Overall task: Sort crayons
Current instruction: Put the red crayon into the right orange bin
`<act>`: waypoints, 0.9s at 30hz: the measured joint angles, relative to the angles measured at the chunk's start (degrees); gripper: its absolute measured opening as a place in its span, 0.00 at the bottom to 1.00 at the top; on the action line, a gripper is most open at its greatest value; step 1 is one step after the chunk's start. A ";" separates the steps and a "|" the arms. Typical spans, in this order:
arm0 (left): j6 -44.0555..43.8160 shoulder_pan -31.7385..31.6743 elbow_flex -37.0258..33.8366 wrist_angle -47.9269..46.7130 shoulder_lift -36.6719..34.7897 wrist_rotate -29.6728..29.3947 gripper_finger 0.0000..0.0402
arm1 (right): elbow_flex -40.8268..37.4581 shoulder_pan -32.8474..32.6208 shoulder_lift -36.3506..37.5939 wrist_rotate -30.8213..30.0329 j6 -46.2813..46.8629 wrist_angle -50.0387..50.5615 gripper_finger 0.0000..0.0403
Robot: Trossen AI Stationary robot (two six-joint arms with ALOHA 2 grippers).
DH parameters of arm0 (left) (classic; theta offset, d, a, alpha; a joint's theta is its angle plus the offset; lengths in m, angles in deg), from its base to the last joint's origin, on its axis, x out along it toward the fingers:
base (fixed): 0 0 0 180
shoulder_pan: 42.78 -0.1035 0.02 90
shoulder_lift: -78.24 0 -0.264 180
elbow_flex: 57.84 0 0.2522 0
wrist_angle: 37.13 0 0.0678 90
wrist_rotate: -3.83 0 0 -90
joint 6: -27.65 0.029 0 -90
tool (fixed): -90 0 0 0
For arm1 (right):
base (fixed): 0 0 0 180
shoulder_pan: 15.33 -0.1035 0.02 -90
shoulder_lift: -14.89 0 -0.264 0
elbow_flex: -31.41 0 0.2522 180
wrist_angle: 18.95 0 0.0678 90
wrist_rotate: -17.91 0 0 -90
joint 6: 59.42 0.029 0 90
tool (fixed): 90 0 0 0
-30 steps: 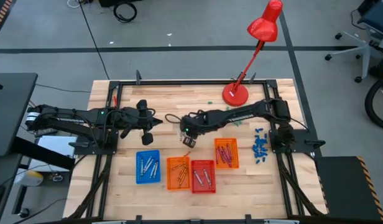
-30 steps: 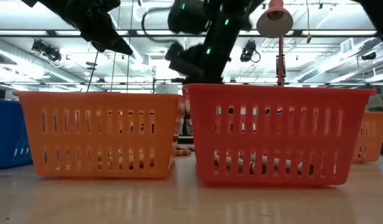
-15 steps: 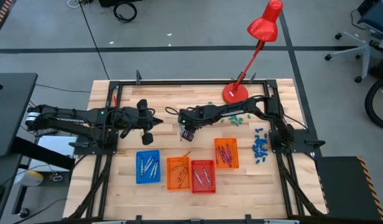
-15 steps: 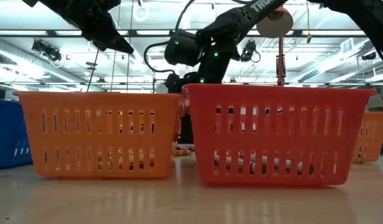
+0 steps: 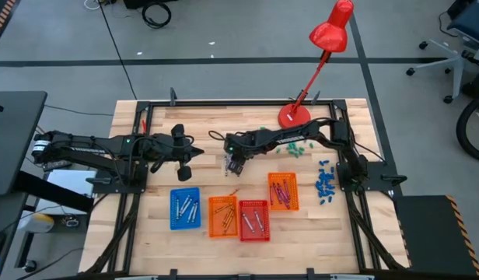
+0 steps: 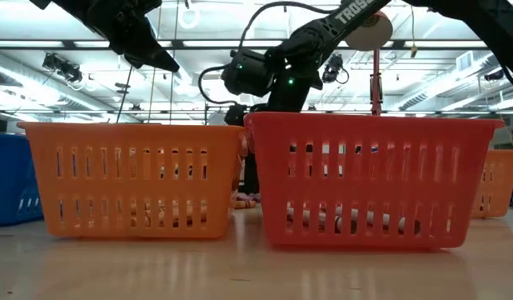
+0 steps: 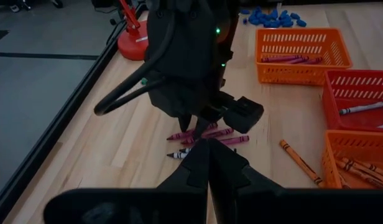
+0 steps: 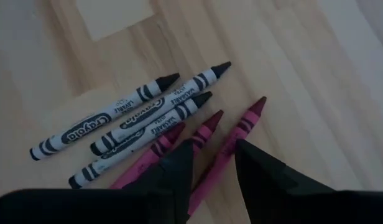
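1. The right gripper hangs low over the table's middle, its two dark fingers parted with a gap between them and nothing held.
2. Directly beneath and ahead of those fingers lies a loose cluster of crayons: three black-and-white crayons side by side, and next to them three magenta crayons, one running into the gap between the fingers.
3. The left wrist view shows the same loose crayons on the wood under the right gripper, with a single orange crayon lying well apart, near the trays.
4. The left gripper hovers off to the right gripper's side, clear of the cluster, with its fingers pressed together and empty.
5. Beyond the cluster, toward the table's near edge, stand four trays already holding crayons: a blue tray, an orange tray, a red tray and a second orange tray.
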 joint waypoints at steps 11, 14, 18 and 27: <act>0.00 0.00 0.00 -0.09 0.00 0.00 0.02 | -0.18 1.38 -0.12 4.59 0.23 4.06 0.31; 0.00 0.00 0.00 -0.11 0.00 0.00 0.02 | -0.19 1.42 -0.12 5.45 -0.67 4.06 0.31; 0.00 0.01 0.00 -0.11 0.00 0.00 0.02 | -0.22 1.35 -0.12 5.73 -1.45 4.64 0.29; -0.02 0.00 0.00 -0.46 0.00 0.00 0.02 | -0.27 1.18 -0.14 6.46 -1.85 5.06 0.08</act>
